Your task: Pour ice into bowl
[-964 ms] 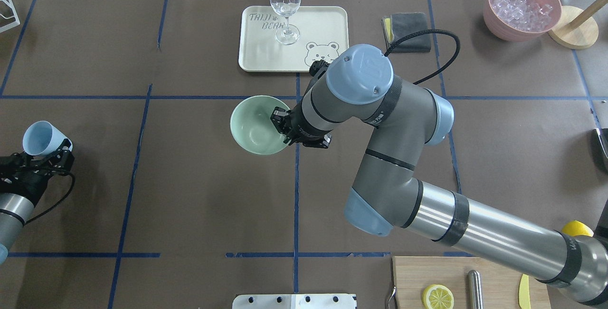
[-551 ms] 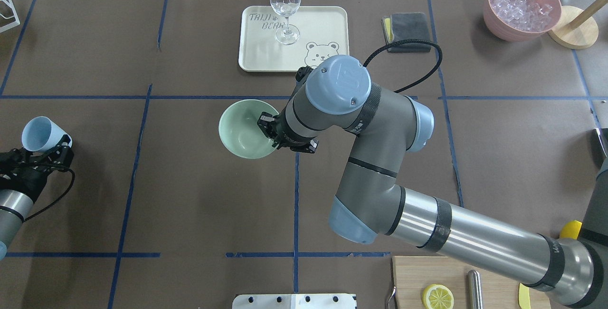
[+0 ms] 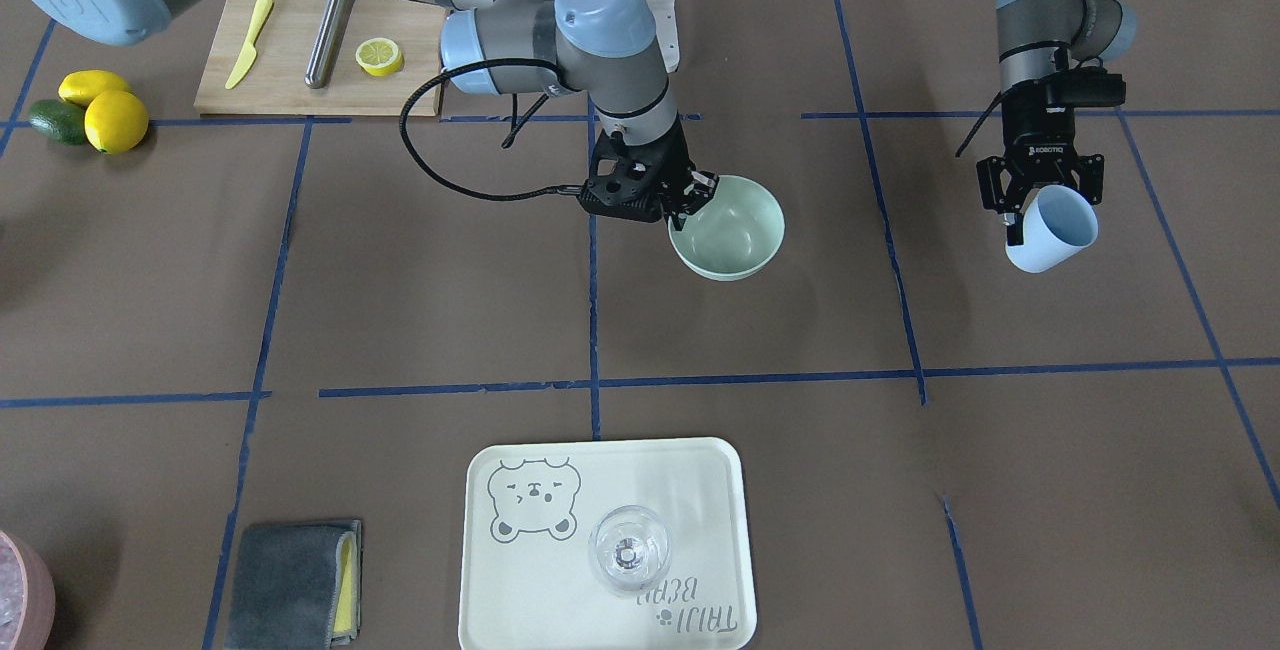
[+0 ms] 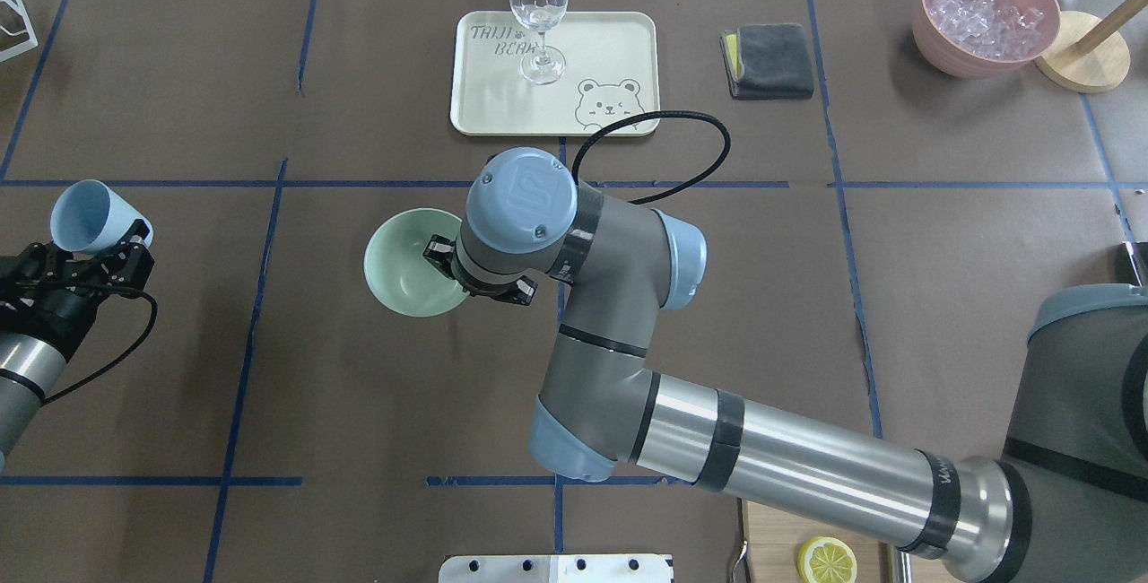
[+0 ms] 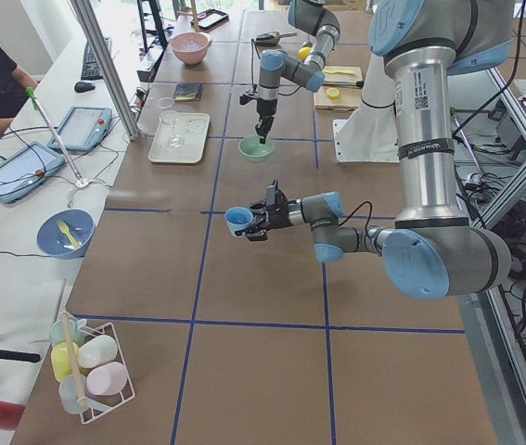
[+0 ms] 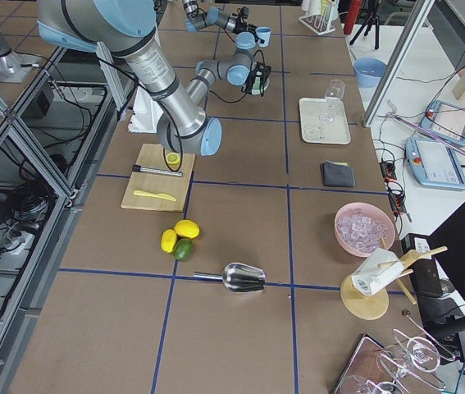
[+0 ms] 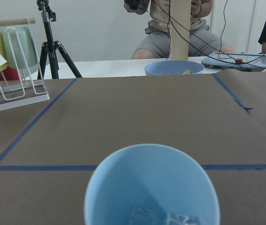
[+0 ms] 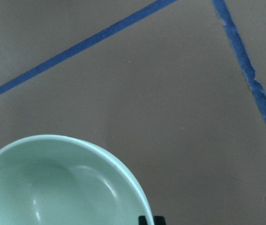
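Saw, at the far left of the overhead view, the left gripper clenched around the base of a light blue plastic cup, tilted with its mouth turned up and back toward the gripper's camera. Counted 2 small clear glassy ice cubes low inside that cup in the left wrist view. Kept well apart from the round pale mint-green matte bowl, further right, near the table's middle. Found the right gripper grasping that bowl, pinched on the rim on the side toward the arm. Could not tell whether the bowl touched the brown paper table cover. Noted, beyond the bowl, a cream rectangular tray with a bear drawing carrying 1 upright clear wine glass. Passed next a folded grey cloth. Ended at the far right with a round pink bowl holding a heap of clear cubes.
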